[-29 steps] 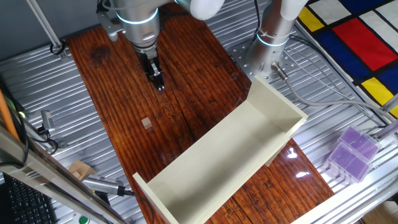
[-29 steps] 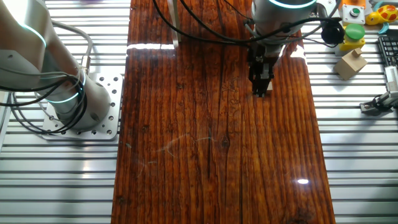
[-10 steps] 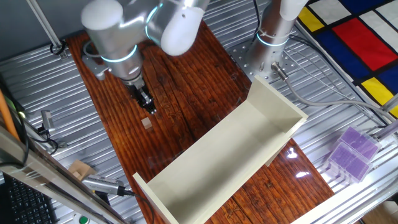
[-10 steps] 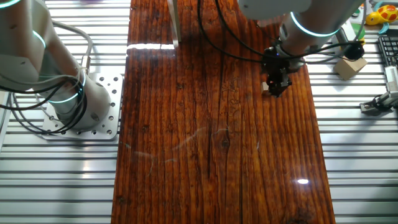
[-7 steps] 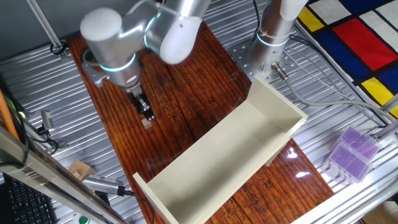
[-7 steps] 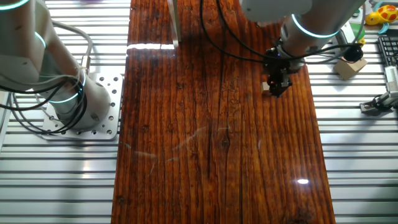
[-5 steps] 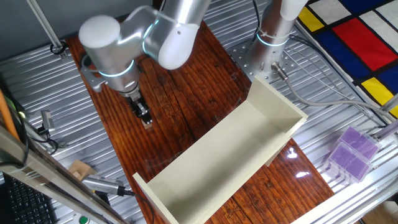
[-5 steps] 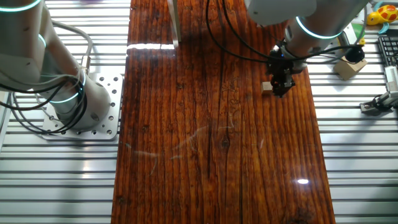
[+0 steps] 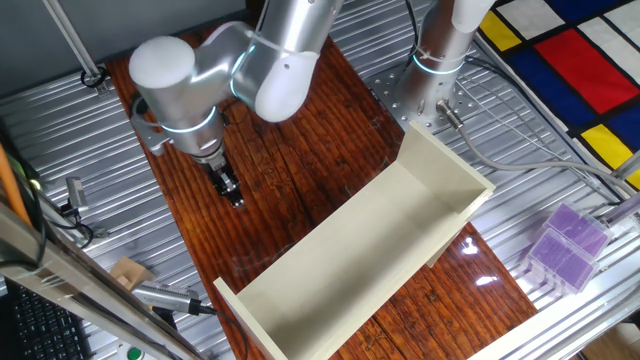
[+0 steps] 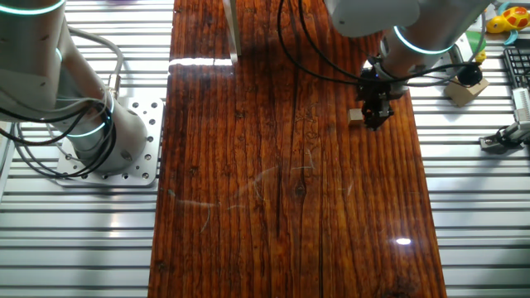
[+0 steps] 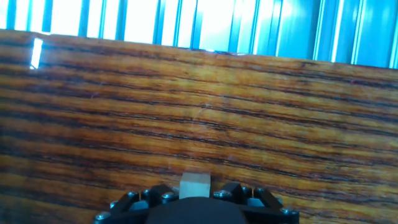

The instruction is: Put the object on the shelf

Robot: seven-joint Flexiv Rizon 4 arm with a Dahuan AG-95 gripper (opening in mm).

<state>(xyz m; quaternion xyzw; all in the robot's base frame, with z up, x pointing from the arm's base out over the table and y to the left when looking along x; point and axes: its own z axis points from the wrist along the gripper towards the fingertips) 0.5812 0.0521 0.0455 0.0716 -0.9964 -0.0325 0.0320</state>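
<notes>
The tiny tan wooden cube (image 10: 354, 115) lies on the dark wood tabletop near its edge. In the hand view the cube (image 11: 194, 183) sits at the bottom edge, between the dark finger parts on its left and right. My gripper (image 10: 373, 121) is down at the tabletop right by the cube, and looks open around it. In one fixed view the gripper (image 9: 235, 199) hides the cube. The long cream-white shelf (image 9: 400, 215) lies diagonally on the table, well apart from the gripper, open side up.
A purple translucent box (image 9: 563, 245) stands beyond the shelf's far end. A larger pale wood block (image 10: 468, 83) and small tools lie on the ribbed metal beside the table. The arm's base (image 9: 440, 45) stands behind the shelf.
My gripper has moved across the table to the cube and come down over it. The cube, in plain sight before, is now hidden under the fingers in one fixed view.
</notes>
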